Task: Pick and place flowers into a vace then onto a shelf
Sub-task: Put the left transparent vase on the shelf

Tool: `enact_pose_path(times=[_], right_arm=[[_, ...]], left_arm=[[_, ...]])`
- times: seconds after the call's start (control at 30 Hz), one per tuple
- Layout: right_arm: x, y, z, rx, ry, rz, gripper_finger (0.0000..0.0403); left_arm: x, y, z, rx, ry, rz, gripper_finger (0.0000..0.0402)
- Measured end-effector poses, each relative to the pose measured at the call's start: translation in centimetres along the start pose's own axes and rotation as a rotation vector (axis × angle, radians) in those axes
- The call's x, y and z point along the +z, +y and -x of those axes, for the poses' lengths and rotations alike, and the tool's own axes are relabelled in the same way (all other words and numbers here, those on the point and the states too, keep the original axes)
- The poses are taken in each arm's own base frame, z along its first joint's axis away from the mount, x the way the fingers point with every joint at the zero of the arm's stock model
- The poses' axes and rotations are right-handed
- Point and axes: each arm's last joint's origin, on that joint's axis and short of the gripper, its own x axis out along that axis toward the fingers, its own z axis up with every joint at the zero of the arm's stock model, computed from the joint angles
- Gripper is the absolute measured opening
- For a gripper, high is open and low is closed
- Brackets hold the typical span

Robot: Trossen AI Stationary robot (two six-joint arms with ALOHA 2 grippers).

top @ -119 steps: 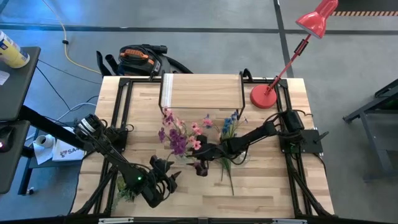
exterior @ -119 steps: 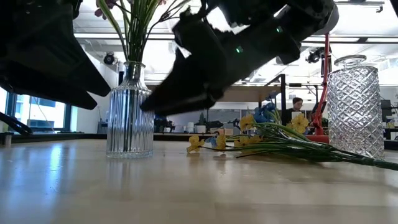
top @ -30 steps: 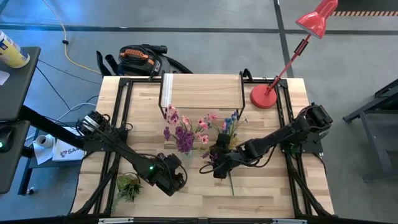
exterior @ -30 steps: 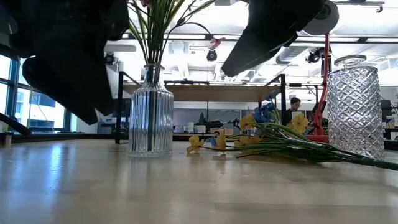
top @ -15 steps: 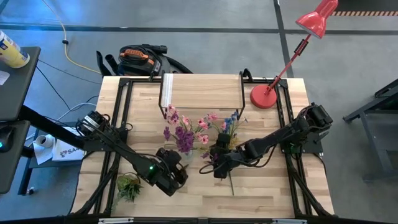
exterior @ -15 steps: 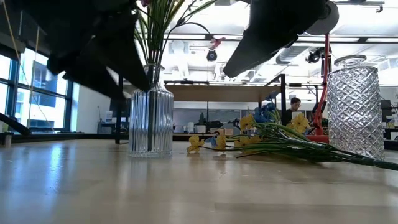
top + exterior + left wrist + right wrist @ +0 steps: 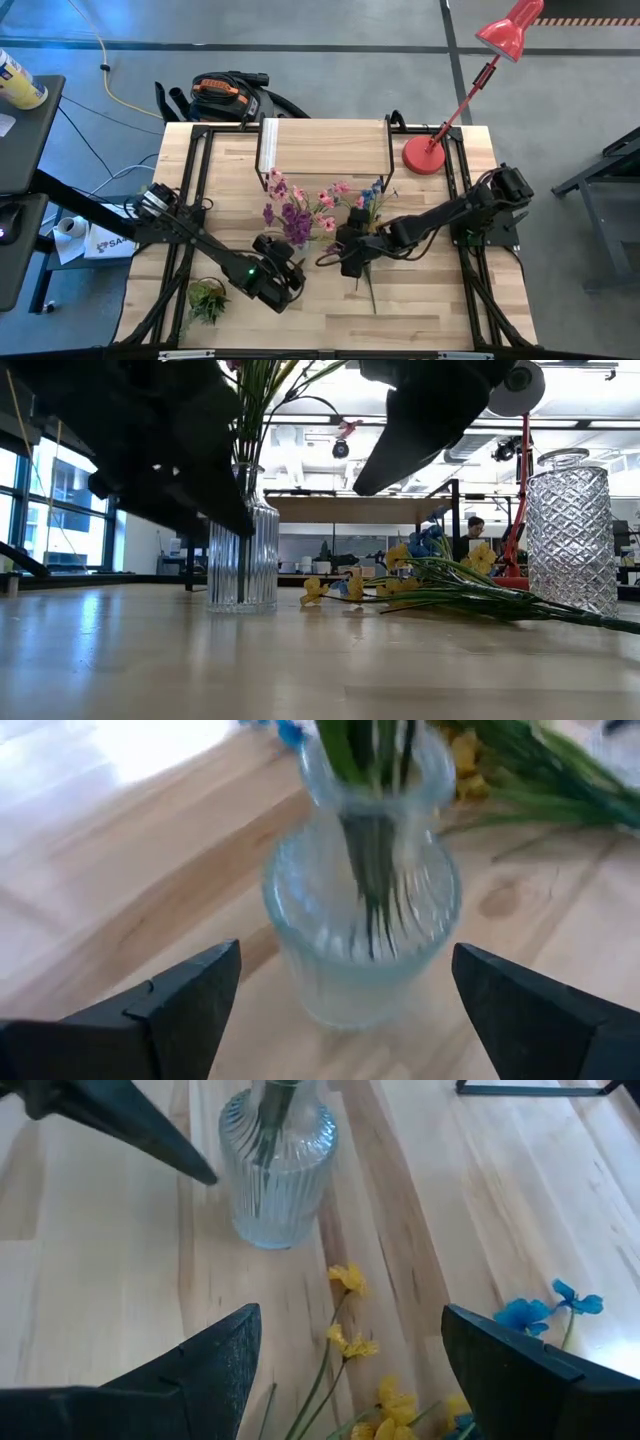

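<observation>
A ribbed glass vase (image 7: pixel 360 920) stands upright on its base on the table, holding the pink and purple flowers (image 7: pixel 292 215). My left gripper (image 7: pixel 345 948) is open, one finger on either side of the vase's body; no touch shows. The blue and yellow flowers (image 7: pixel 355 1345) lie flat on the wood with their stems toward the near edge (image 7: pixel 372 292). My right gripper (image 7: pixel 350 1345) hangs open above them, clear of the table. The shelf (image 7: pixel 325 145) stands at the far edge.
A diamond-cut glass vase (image 7: pixel 570 530) stands at the right in the low view, beside the lying stems. A red desk lamp (image 7: pixel 430 155) sits at the far right corner. A small green plant tuft (image 7: pixel 205 298) lies near the front left.
My left gripper has swung a little toward the ribbed vase, so its fingers now stand on either side of the glass. The vase and its flowers have shifted a little to the right; the lying bunch has stayed where it was.
</observation>
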Motion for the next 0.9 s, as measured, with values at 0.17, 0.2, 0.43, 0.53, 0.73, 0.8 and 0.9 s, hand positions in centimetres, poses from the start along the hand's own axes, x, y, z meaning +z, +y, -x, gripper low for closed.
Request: enact_pose_path(times=[0.17, 0.2, 0.43, 0.53, 0.73, 0.8, 0.9], right_arm=[[0.0, -0.1, -0.1, 0.01, 0.005, -0.004, 0.0301], [0.0, -0.1, -0.1, 0.008, 0.005, -0.004, 0.0301], [0.0, -0.2, -0.1, 0.005, 0.006, -0.004, 0.0301], [0.0, -0.2, -0.1, 0.003, 0.009, -0.002, 0.0301], [-0.1, -0.2, -0.1, 0.0, 0.023, 0.004, 0.0301], [-0.2, -0.3, -0.1, -0.003, 0.027, 0.006, 0.0301], [-0.2, -0.3, -0.1, -0.004, 0.031, 0.008, 0.0301]], left_arm=[[0.9, 0.3, -1.2, 0.025, 0.011, 0.009, 0.0399], [1.0, 0.2, -1.6, 0.024, 0.023, 0.007, 0.0399], [2.0, -0.3, -3.4, -0.02, 0.05, -0.01, 0.0399], [2.0, -0.2, -4.2, 0.0, 0.055, -0.012, 0.0398], [1.5, -0.2, -4.9, 0.018, 0.056, -0.02, 0.0395], [1.6, -0.2, -4.8, 0.023, 0.034, -0.016, 0.0384], [1.7, -0.2, -4.9, 0.044, -0.015, -0.015, 0.0356]])
